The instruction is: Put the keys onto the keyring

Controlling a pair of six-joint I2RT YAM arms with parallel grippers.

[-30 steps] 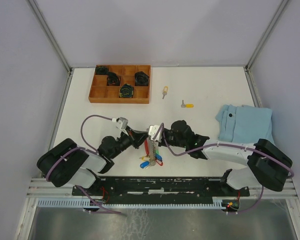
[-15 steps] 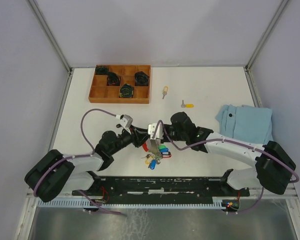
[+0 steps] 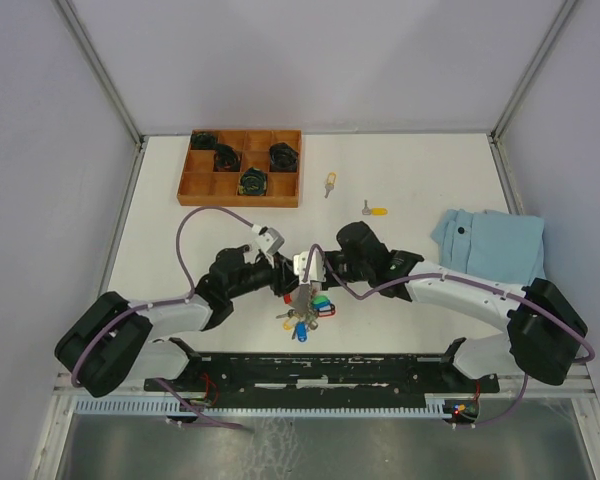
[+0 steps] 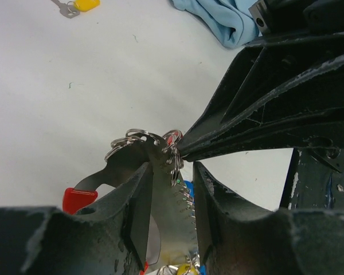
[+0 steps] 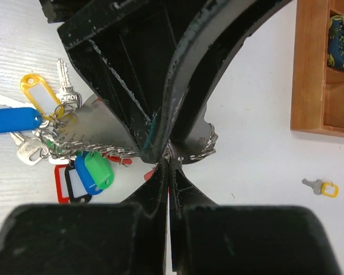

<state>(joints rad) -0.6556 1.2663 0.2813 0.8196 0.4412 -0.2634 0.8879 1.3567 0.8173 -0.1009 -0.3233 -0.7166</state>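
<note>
The keyring (image 3: 306, 305) lay mid-frame, clenched by the right gripper (image 5: 167, 154); the left gripper (image 4: 172, 169), jaws parted, straddled its band from the left.

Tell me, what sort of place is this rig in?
Probably a lab test cell: plain walls on aluminium posts enclose a white table, with staged props like the wooden tray and folded blue cloth.

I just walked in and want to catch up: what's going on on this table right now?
Both arms meet over the keyring near the front edge. The right gripper is pinched shut on its metal rings. The left gripper stands open, its fingers astride the grey band. Two yellow-tagged keys lie loose farther back, right of the wooden tray, not yet on the ring.
</note>
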